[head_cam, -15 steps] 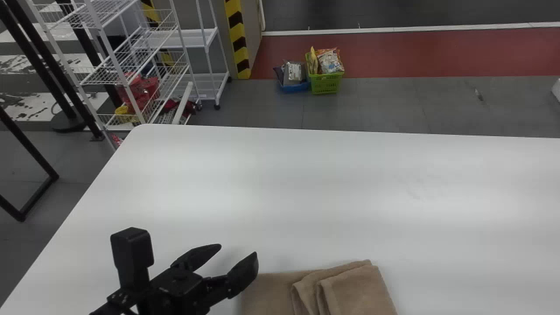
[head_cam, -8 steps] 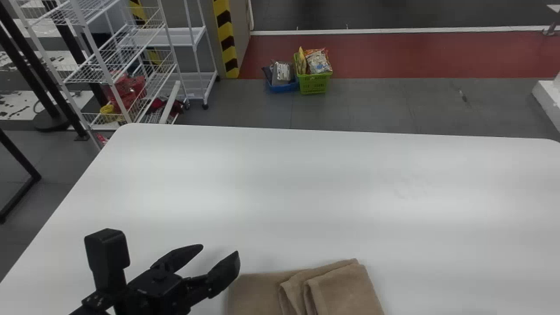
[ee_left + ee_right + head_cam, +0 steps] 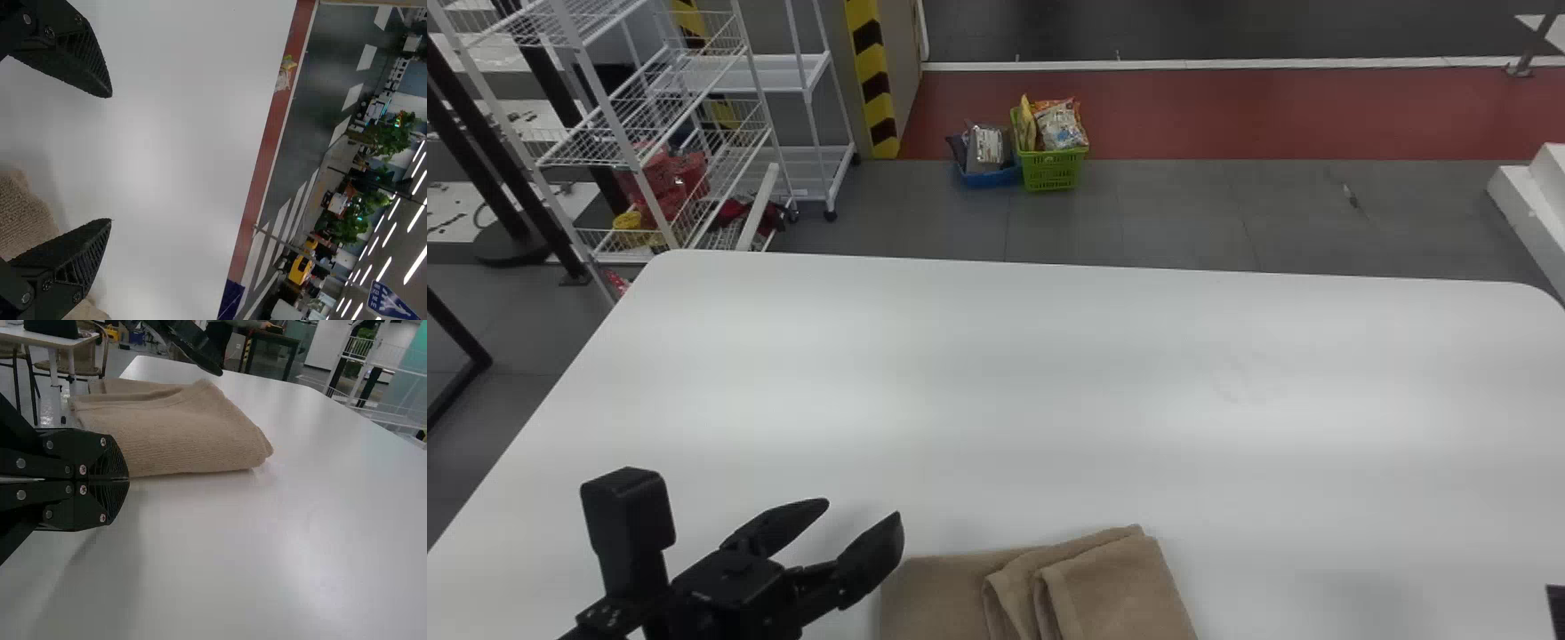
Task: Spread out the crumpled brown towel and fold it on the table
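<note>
The brown towel [image 3: 1107,587] lies folded in layers at the table's near edge, one folded part on top at its right. At its left side my left gripper [image 3: 863,513] stands open, fingers apart. In the left wrist view the same gripper [image 3: 111,158] has nothing between its fingertips, and the towel [image 3: 25,217] shows behind them. A dark piece of my right gripper or arm [image 3: 1557,610] enters at the head view's right edge. The right wrist view has my right gripper [image 3: 128,480] shut and empty, just beside the towel [image 3: 187,430].
The white table [image 3: 996,373] extends beyond the towel to its far edge. On the floor past it stand a green basket [image 3: 1052,169] and a blue one [image 3: 989,178]. A white wire rack [image 3: 618,133] is off the table's far left corner.
The head view has turned somewhat to the right, so table, towel and left gripper sit further left in it. A dark piece has come in at its right edge.
</note>
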